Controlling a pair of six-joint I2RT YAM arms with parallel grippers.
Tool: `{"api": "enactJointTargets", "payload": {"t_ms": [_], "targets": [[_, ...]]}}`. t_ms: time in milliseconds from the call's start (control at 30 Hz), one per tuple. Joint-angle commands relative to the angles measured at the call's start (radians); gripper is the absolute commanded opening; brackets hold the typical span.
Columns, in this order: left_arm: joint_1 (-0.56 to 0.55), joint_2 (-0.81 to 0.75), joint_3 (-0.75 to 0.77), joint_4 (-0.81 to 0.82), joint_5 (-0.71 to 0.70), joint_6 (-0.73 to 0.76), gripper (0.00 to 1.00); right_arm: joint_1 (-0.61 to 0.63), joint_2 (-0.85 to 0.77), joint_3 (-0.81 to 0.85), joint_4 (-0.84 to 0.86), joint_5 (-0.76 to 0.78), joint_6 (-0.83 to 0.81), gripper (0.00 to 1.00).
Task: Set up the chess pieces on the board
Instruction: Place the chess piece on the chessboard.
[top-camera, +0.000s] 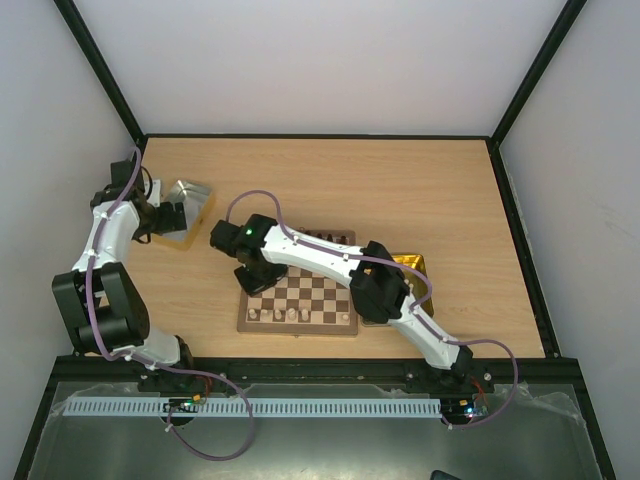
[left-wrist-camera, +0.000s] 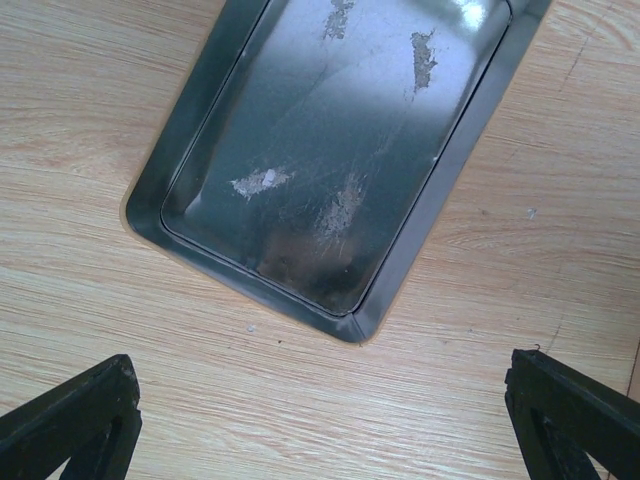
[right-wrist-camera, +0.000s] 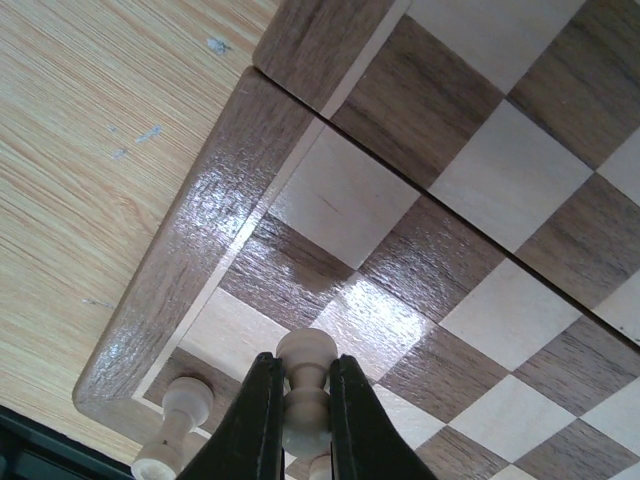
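The table (top-camera: 400, 190) carries everything, and beneath our right hand (right-wrist-camera: 302, 372) lies the board (right-wrist-camera: 480, 180), with its wooden border and corner just to that hand's left. From above, the right arm stretches across the board and hides much of its right side. It also covers part of a gold tray (top-camera: 410, 263) that sits beside the arm's elbow. Directly ahead of our left hand (left-wrist-camera: 320, 400) lies a scuffed silver tray (left-wrist-camera: 330, 120), whose near corner points between the widely spread fingers, and nothing is held there. A row of cream pieces (top-camera: 290, 314) lines the board's near edge and dark pieces (top-camera: 325, 237) its far edge. The right hand's fingers are pinching a cream pawn (right-wrist-camera: 306, 350) by the neck over the corner squares. Another cream pawn (right-wrist-camera: 180, 410) stands just left of them, and we cannot tell whether the held pawn touches the board.
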Motion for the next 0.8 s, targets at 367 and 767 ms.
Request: {"api": "enactJointTargets", "payload": {"t_ms": [367, 767], "targets": [[0.002, -0.034, -0.015, 0.003, 0.004, -0.005, 0.99, 0.016, 0.054, 0.035, -0.004, -0.049, -0.016, 0.02], [0.002, -0.036, -0.014, 0.003, 0.004, -0.006, 0.99, 0.026, 0.050, 0.031, -0.005, -0.058, -0.018, 0.02]]}}
